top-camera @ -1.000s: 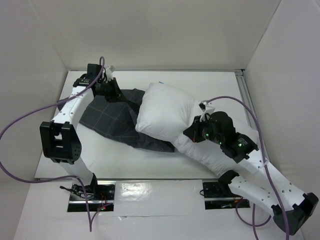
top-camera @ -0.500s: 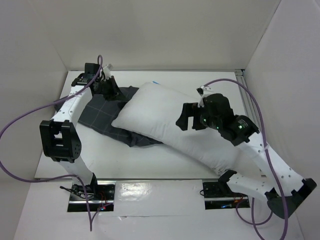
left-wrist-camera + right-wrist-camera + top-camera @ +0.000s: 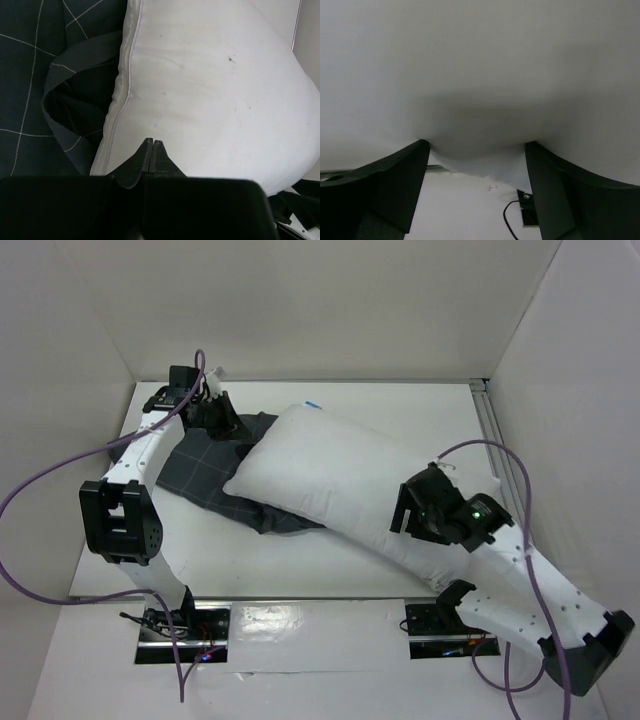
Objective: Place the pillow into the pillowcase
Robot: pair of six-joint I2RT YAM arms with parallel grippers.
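The white pillow [image 3: 330, 475] lies slantwise across the table, its far-left end resting on the dark grey checked pillowcase [image 3: 205, 470]. My left gripper [image 3: 218, 412] is at the pillowcase's far edge, shut, with no cloth in its jaws. In the left wrist view the shut gripper [image 3: 151, 141] sits over the pillow [image 3: 210, 90], beside the pillowcase [image 3: 30, 75] and its gaping mouth. My right gripper [image 3: 405, 512] is open against the pillow's near-right part. In the right wrist view its fingers spread wide [image 3: 476, 144], and the pillow [image 3: 480, 65] bulges against the tips.
White walls close in the table on three sides. A metal rail [image 3: 492, 430] runs along the right edge. Purple cables loop from both arms. The arm mounts [image 3: 440, 625] sit at the near edge, with a thin black wire [image 3: 512, 215] by the right one.
My right gripper opened and let go of the pillow, which unfolded and spread left over the pillowcase. The right arm then moved down toward the pillow's near-right end. The left arm stayed put.
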